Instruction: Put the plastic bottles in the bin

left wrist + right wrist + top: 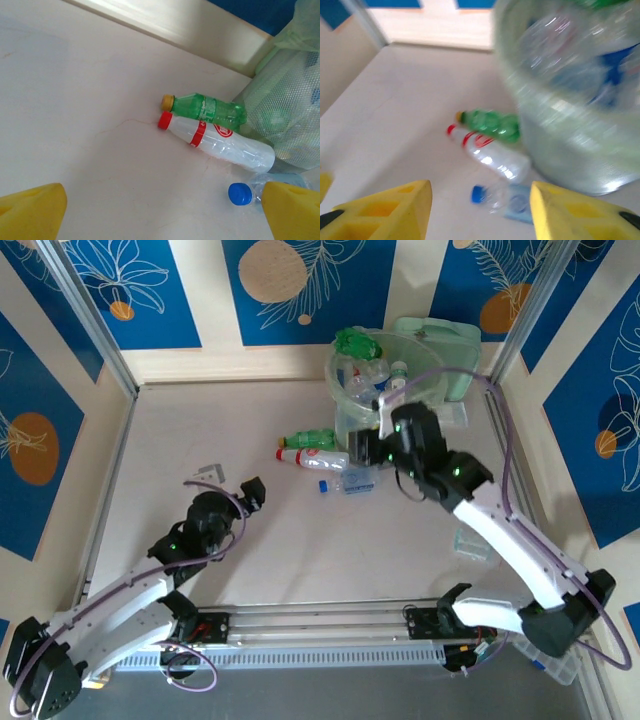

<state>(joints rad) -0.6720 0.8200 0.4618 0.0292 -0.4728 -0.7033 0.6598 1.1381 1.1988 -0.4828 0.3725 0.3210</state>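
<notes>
Bottles [322, 458]: three lie loose on the table [250, 570], just left of the bin [342, 415] in the top view. The green bottle [205, 107], yellow cap, lies side by side with the white bottle [220, 142], which has a red cap and red label. The two touch, caps pointing away from the bin. The clear bottle [250, 192], blue cap, pretty crushed, sits just nearer, by the bin's foot. More are already in the bin, with a green one up at the rim.

The right gripper [480, 210] hovers high above the table, fingers apart with nothing between them, though its wrist view is blurry. The left gripper [160, 215] is well back, fingers wide apart and empty. A pale green lid [445, 345] sits behind the bin. From above, the right arm covers the bin's near side.
</notes>
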